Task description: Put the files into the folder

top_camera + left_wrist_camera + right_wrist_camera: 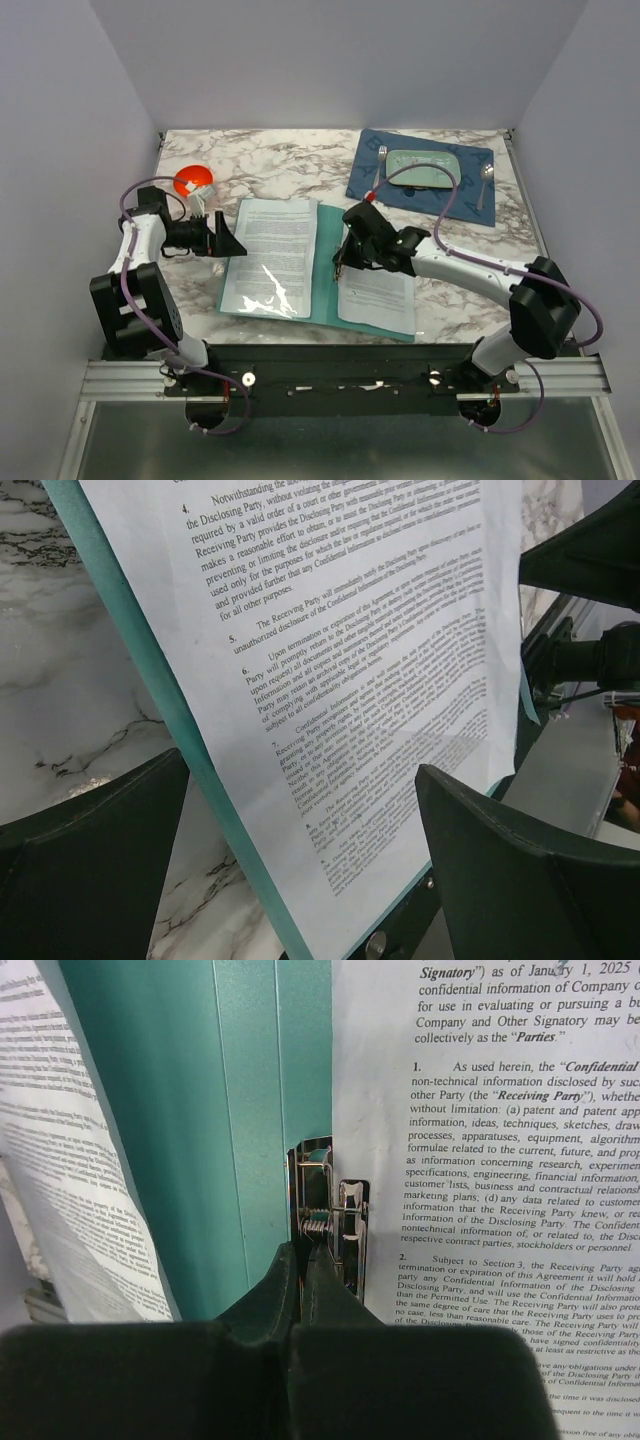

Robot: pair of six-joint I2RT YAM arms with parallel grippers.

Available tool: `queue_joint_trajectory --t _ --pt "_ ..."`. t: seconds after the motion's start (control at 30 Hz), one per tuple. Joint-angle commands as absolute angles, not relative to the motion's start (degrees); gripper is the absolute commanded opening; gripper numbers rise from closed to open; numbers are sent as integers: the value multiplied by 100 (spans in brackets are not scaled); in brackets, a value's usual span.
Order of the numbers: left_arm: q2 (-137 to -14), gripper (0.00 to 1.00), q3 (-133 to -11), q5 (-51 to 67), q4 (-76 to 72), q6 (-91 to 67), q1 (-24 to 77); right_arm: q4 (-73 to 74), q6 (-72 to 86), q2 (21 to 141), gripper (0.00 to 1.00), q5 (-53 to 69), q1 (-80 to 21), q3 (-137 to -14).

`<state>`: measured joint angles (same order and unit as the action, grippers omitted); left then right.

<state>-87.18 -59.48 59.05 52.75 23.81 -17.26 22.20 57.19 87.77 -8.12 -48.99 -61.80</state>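
The teal folder [326, 232] is open at the middle of the marble table. One printed file [275, 250], glossy with glare, rests on its left leaf and another file [378, 295] on its right leaf. My right gripper [343, 265] is shut, its tips [308, 1250] at the metal clip [335, 1200] on the folder's spine [240, 1110]; whether it pinches part of the clip I cannot tell. My left gripper [232, 240] stands open at the folder's left edge. In its wrist view the teal edge [170, 710] and the file [350, 680] run between the wide-apart fingers [100, 860].
At the back right, a dark blue placemat [370, 185] carries a pale green tray [422, 168], a fork [380, 160] and a spoon [485, 180]. A red-orange round object [193, 182] sits back left, near the left arm. White walls enclose the table.
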Motion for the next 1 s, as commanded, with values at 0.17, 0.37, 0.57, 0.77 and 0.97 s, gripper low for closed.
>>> queue_joint_trajectory --t 0.17,0.37,0.57,0.77,0.97 --pt "-8104 99 -6205 6319 5519 1987 -1749 1679 5889 9105 1 -642 -4895 -5959" --pt "-7823 99 -6302 6547 5520 1714 -1740 1538 5897 9614 1 -484 -4887 -6143" --pt "-7814 99 -6425 6706 5520 1521 -1731 1187 6038 10466 1 -27 -4887 -6380" --pt "-7901 99 -6434 6750 5502 1538 -1740 844 6100 11205 1 657 -4904 -6661" --pt "-7954 99 -6434 6803 5493 1564 -1723 967 5924 11540 2 1002 -4931 -7163"
